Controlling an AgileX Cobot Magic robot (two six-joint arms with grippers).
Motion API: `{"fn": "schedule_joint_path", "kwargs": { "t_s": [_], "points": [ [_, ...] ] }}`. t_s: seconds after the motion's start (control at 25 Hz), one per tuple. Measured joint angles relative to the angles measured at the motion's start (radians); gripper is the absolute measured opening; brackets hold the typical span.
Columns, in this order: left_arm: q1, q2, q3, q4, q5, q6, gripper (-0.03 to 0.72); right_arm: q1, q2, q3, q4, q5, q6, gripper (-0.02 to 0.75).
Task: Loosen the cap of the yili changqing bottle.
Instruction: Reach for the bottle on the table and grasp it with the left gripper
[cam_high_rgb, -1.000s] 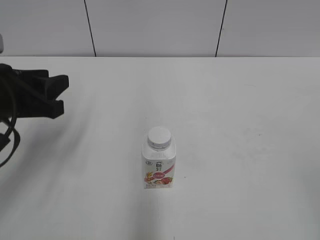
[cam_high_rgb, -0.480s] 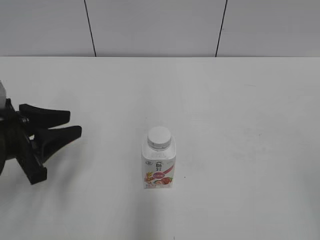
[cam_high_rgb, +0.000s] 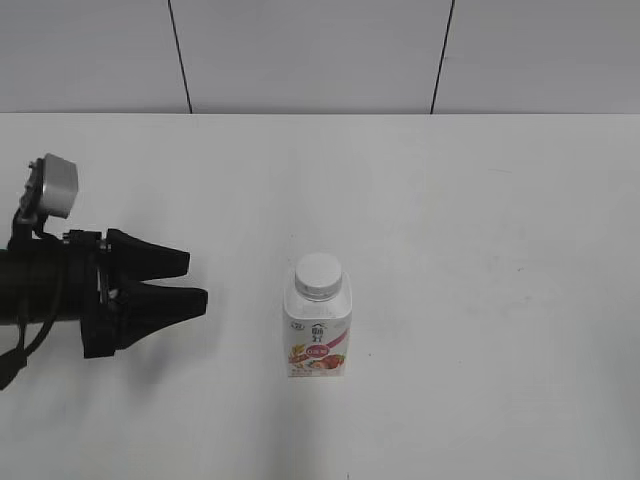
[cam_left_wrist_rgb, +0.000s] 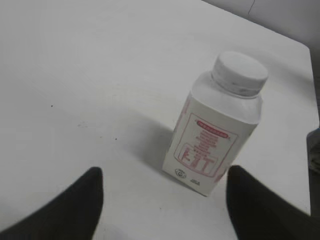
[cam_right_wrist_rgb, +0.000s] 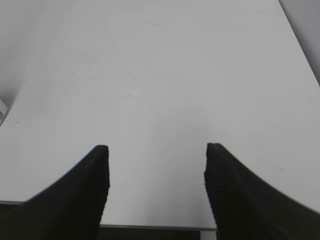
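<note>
Left gripper agape, apart from bottle; cap on.

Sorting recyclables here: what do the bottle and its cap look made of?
The bottle: likely white opaque plastic with a smooth, slightly glossy skin and a printed label. The cap: likely white plastic, matte flat top, fine ribs around its rim.

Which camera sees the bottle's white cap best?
The left wrist view: the cap is big and close, its ribbed rim visible. The exterior view shows it small, from above. The right wrist view shows mostly table, no cap.
</note>
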Motion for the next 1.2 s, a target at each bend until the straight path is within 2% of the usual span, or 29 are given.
{"fn": "schedule_joint_path", "kwargs": {
  "t_s": [0.12, 0.28, 0.52, 0.64, 0.76, 1.0, 1.2],
  "points": [
    [-0.005, 0.028, -0.039, 0.05, -0.018, -0.047, 0.545, 0.0, 0.0, 0.0, 0.0, 0.0, 0.0, 0.481],
    [-0.038, 0.034, -0.048, 0.085, -0.018, -0.058, 0.563, 0.0, 0.0, 0.0, 0.0, 0.0, 0.0, 0.481],
    [-0.11, 0.034, -0.049, 0.091, 0.026, -0.06, 0.509, 0.0, 0.0, 0.0, 0.0, 0.0, 0.0, 0.481],
    [-0.117, 0.043, -0.076, 0.096, 0.028, -0.06, 0.458, 0.0, 0.0, 0.0, 0.0, 0.0, 0.0, 0.481],
    [-0.125, 0.074, -0.124, 0.093, 0.035, -0.067, 0.447, 0.0, 0.0, 0.0, 0.0, 0.0, 0.0, 0.481],
    [-0.196, 0.147, -0.179, 0.087, 0.039, -0.119, 0.571, 0.0, 0.0, 0.0, 0.0, 0.0, 0.0, 0.481],
    [-0.229, 0.199, -0.21, 0.091, 0.042, -0.12, 0.588, 0.0, 0.0, 0.0, 0.0, 0.0, 0.0, 0.481]
  ]
}}
